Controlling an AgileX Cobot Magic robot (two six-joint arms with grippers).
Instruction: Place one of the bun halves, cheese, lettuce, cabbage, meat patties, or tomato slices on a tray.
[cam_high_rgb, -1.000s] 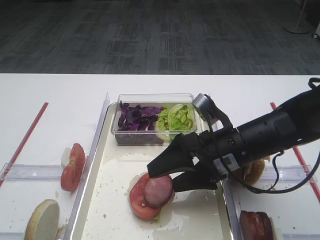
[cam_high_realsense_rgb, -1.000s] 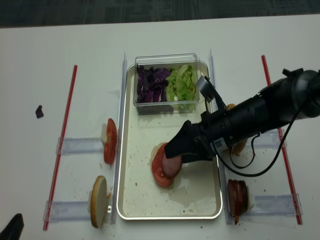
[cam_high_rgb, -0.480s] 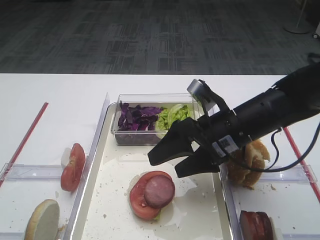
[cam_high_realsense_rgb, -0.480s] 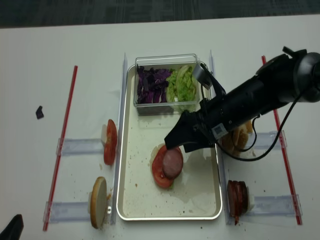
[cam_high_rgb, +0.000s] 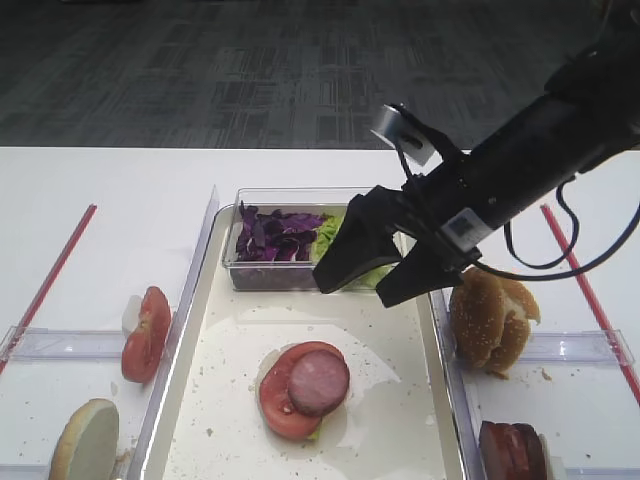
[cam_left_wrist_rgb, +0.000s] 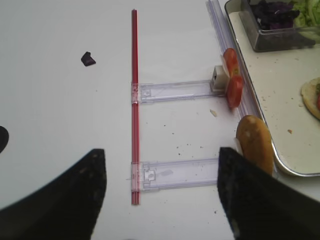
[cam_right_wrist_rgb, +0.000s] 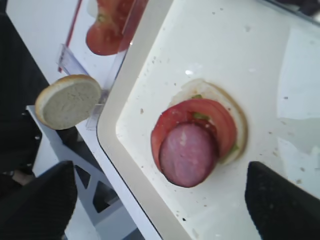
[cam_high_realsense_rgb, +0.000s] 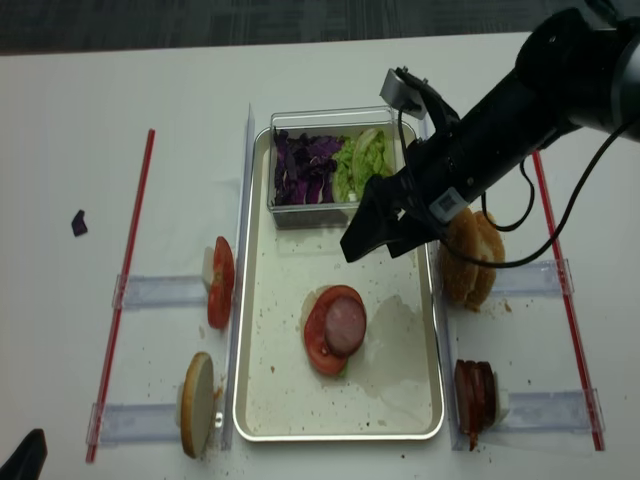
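Observation:
A pinkish-brown meat patty (cam_high_rgb: 318, 381) (cam_high_realsense_rgb: 347, 323) (cam_right_wrist_rgb: 188, 155) lies flat on a red tomato slice (cam_high_rgb: 278, 398) (cam_right_wrist_rgb: 222, 120), over a pale bun half, in the middle of the cream tray (cam_high_rgb: 190, 330) (cam_high_realsense_rgb: 241, 340). My right gripper (cam_high_rgb: 365, 288) (cam_high_realsense_rgb: 375, 248) (cam_right_wrist_rgb: 160, 205) hangs open and empty above the tray, between this stack and the tub, touching nothing. My left gripper (cam_left_wrist_rgb: 160, 200) is open and empty over the white table, left of the tray, beside a bun half (cam_left_wrist_rgb: 255, 145).
A clear tub (cam_high_rgb: 310, 195) at the tray's far end holds purple cabbage (cam_high_rgb: 270, 232) and green lettuce (cam_high_rgb: 352, 235). Left racks carry tomato slices (cam_high_rgb: 145, 332) and a bun half (cam_high_rgb: 85, 440). On the right stand bun halves (cam_high_rgb: 490, 315) and meat patties (cam_high_rgb: 510, 450).
The patty, below my open right fingers a second ago, still lies flat on the tomato slice. My right gripper has risen and drawn back toward the tub.

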